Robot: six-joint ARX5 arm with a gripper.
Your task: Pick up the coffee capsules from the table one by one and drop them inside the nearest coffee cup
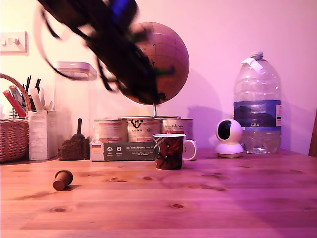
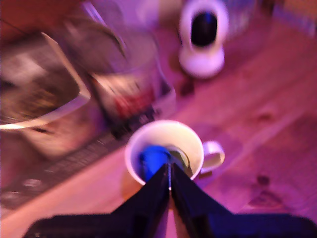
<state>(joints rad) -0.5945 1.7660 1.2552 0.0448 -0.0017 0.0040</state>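
- Reddish-brown capsule (image 1: 62,180): lies on its side on the table (image 1: 208,208) at the exterior view's left, well apart from the cup, w/ nothing touching it. Prob. very light and rigid-shelled; the thin wall could dent under a hard squeeze. Tapered body is likely slick, so a grip across the mid-body or just under the flange looks safest. On its side it may roll away if nudged from one side only.
- Arm & gripper (image 2: 170,186): in the exterior view the arm is a dark motion-blurred mass high up, left of centre and above the cup. In the wrist view the fingers (image 2: 148,198) stand pressed together, tips meeting, w/ nothing between them.
- Blue capsule (image 2: 153,161): sits inside the cup per the wrist view, just ahead of the fingertips. Not visible in the exterior view, as the cup wall hides it. Same build judged: light, stiff, small.
- Coffee cup (image 1: 169,151): upright at mid-table, handle (image 1: 190,149) toward the exterior view's right, just in front of a row of labelled tins (image 1: 143,130). Looks ceramic, so heavier and stable; a dropped pod shouldn't tip it. The wide mouth gives margin for a drop.
- Further right: a white camera (image 1: 229,138) and a big water bottle (image 1: 256,106), both apart from the cup and not in the way.
- Judged status: two pods in, one left on the table.
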